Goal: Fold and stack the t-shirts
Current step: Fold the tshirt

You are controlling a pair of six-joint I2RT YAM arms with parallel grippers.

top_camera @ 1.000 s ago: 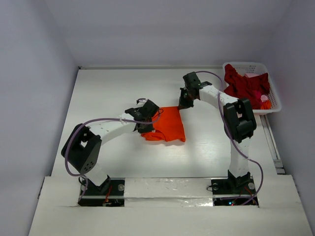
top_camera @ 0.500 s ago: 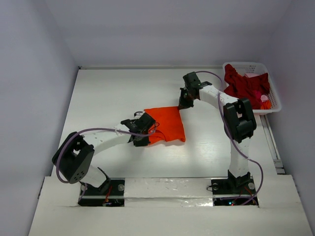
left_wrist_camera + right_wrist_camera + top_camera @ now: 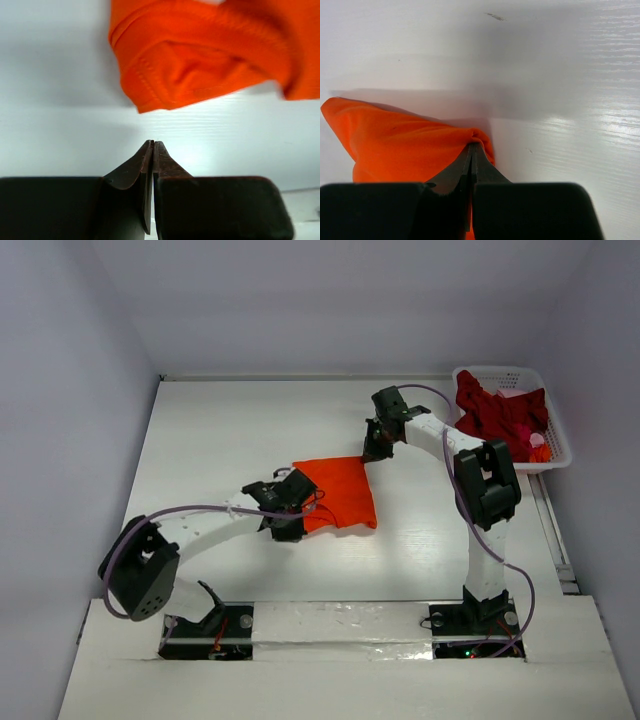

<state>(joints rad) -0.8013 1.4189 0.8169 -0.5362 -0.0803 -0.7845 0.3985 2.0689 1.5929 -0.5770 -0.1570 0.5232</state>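
From above, you'll see the orange t-shirt lying folded into a rough rectangle near the middle of the table, between your two arms. Your left gripper sits low at the shirt's near left edge, and your right gripper is down at its far right corner. The crimson t-shirts are heaped in the white lattice basket at the far right of the table, well apart from the orange one. In your left wrist view, the left gripper has its jaws pressed together with nothing between them. Bare table shows between the tips and the orange t-shirt, whose bunched, stitched hem lies just ahead. In your right wrist view, the right gripper is clamped tight on a pinched corner of the orange t-shirt. The cloth gathers into a small fold right at the tips, and the rest spreads to the left over the white table.
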